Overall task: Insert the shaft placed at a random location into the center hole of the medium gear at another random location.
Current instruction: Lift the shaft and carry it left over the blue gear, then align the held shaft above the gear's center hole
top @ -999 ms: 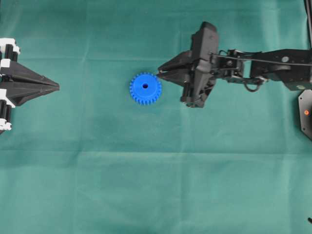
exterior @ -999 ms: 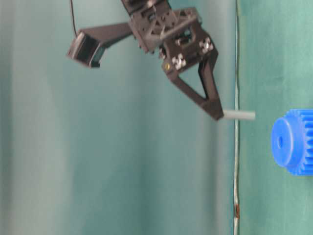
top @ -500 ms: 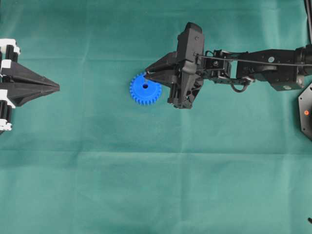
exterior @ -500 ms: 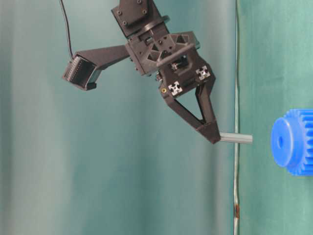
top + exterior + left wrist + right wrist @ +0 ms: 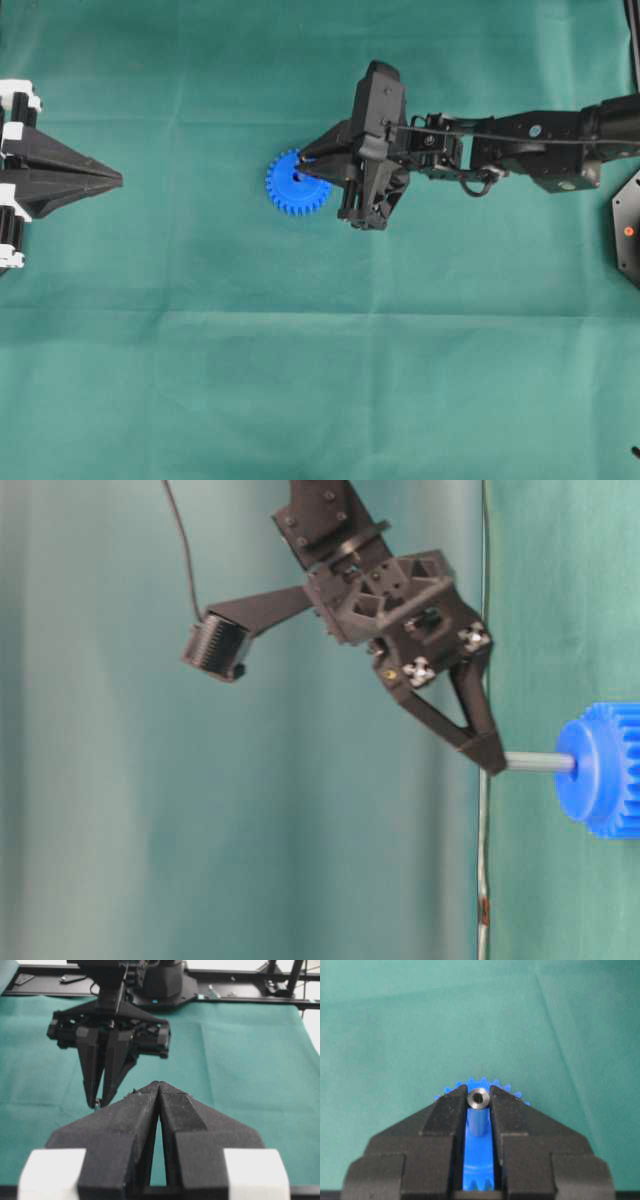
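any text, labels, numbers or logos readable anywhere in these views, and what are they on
None: no view shows a readable word, number or logo.
Right gripper: only small white cross-shaped marks on its body, no letters.
Medium gear: plain blue, unmarked.
Shaft: bare metal, unmarked.
Left gripper: black fingers with plain white blocks, no print.
Green cloth: unmarked.

A wrinkled green cloth (image 5: 300, 380) covers the table under even light.
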Robot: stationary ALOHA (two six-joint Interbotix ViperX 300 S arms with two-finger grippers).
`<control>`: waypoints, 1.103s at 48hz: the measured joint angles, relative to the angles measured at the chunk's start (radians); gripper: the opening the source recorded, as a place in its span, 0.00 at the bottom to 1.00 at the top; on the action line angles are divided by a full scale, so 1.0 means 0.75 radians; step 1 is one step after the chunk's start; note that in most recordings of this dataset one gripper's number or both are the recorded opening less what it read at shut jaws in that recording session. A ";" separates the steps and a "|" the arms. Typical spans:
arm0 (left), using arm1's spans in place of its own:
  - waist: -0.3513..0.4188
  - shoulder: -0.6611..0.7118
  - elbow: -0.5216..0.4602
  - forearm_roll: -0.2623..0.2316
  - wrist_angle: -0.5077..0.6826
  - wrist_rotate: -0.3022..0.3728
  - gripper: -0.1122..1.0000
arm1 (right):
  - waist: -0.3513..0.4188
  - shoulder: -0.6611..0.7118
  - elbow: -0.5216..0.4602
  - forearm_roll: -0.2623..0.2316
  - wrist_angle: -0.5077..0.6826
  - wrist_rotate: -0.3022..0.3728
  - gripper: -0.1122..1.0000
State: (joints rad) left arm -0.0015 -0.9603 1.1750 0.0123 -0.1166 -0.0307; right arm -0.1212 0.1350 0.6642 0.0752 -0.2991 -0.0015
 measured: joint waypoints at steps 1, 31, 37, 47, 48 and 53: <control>0.002 0.000 0.000 0.000 0.000 0.000 0.10 | -0.002 0.002 -0.002 0.002 -0.002 -0.002 0.22; 0.002 0.000 0.000 -0.002 0.000 0.000 0.10 | 0.000 -0.025 -0.006 0.014 -0.031 -0.002 0.22; 0.002 0.000 0.000 -0.002 0.002 0.000 0.10 | 0.000 -0.061 -0.006 0.012 -0.031 -0.002 0.22; 0.002 0.000 0.002 0.000 0.002 0.000 0.10 | 0.000 -0.065 -0.002 0.012 -0.027 -0.002 0.22; 0.002 0.002 0.000 -0.002 0.002 0.000 0.10 | 0.000 -0.065 -0.002 0.012 -0.027 -0.002 0.22; 0.000 0.000 0.000 -0.002 0.002 0.000 0.10 | 0.000 -0.053 -0.002 0.012 -0.027 -0.002 0.22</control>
State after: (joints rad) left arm -0.0015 -0.9603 1.1750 0.0107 -0.1150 -0.0307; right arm -0.1212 0.0951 0.6627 0.0844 -0.3191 -0.0031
